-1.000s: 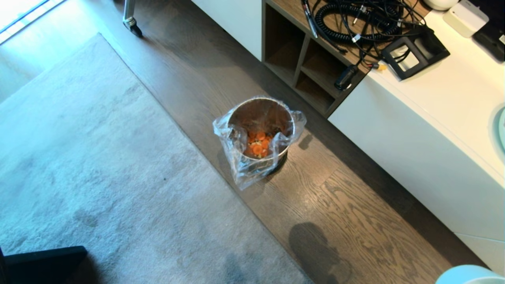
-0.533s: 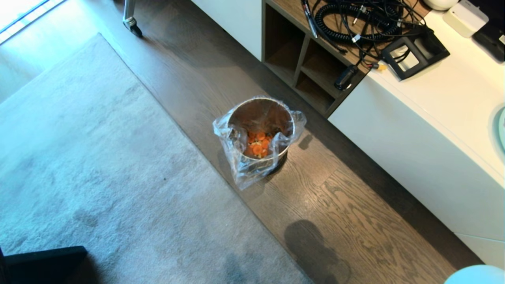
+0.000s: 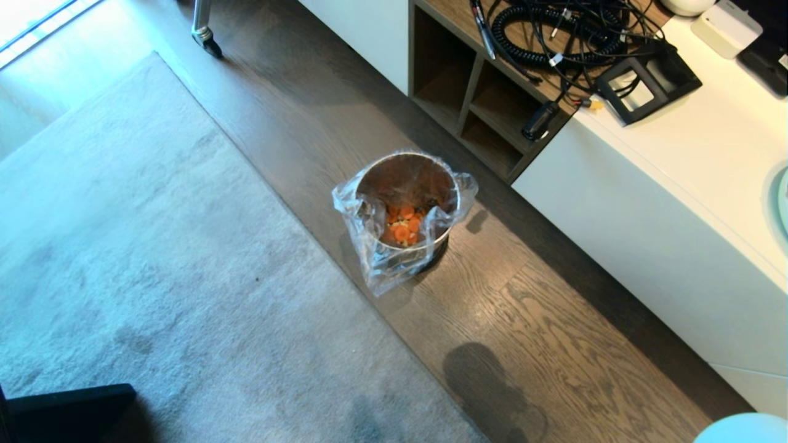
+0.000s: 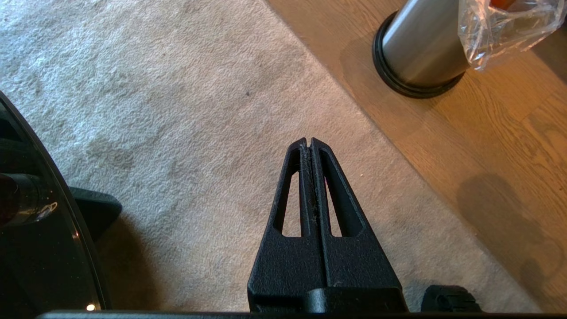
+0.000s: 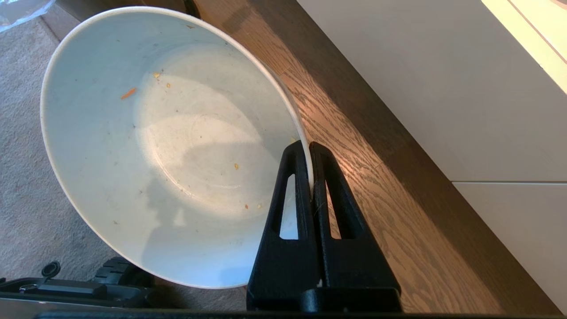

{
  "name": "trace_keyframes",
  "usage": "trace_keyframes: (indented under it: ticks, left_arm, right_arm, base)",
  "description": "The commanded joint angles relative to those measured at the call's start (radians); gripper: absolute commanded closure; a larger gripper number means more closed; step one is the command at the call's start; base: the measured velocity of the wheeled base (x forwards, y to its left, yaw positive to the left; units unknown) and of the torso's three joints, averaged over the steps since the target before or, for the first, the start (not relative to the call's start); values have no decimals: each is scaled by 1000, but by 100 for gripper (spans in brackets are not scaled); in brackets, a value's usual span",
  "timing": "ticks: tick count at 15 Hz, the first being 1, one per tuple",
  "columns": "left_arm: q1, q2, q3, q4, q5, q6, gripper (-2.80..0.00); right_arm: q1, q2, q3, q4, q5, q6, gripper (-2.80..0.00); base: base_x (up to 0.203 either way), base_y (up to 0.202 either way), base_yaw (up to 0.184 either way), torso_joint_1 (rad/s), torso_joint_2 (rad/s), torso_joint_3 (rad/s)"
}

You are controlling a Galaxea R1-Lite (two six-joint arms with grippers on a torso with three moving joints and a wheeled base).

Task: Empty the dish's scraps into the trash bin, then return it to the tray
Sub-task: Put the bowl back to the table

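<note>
White dish (image 5: pixel 133 146), nearly empty, is pinched at its rim by my right gripper (image 5: pixel 310 153). Scraps (image 3: pixel 403 226) lie in the trash bin (image 3: pixel 369 224). My left gripper (image 4: pixel 309 144) is closed, empty.

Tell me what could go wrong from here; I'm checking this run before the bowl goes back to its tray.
1. The right gripper pinches only the thin rim of the dish, which hangs tilted over the floor; a jolt could let it slip and break.
2. Small crumbs cling inside the dish and may drop on the rug.
3. The trash bin, holding the scraps, stands close by; a base move could knock it over.
</note>
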Motion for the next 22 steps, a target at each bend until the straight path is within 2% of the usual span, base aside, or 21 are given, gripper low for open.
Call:
trace_keyframes:
  ticks: [1,8,22]
  left_arm:
    - [0,0,0,0,0,0,0]
    - [0,0,0,0,0,-1,0]
    - [0,0,0,0,0,-1,0]
  right_arm:
    - [1,3,0,0,1,-1,0]
    - [1,3,0,0,1,-1,0]
    - [1,3,0,0,1,-1,0]
  base:
    - [0,0,0,0,0,0]
    - [0,0,0,1,1,17]
    - [0,0,0,2,3,194]
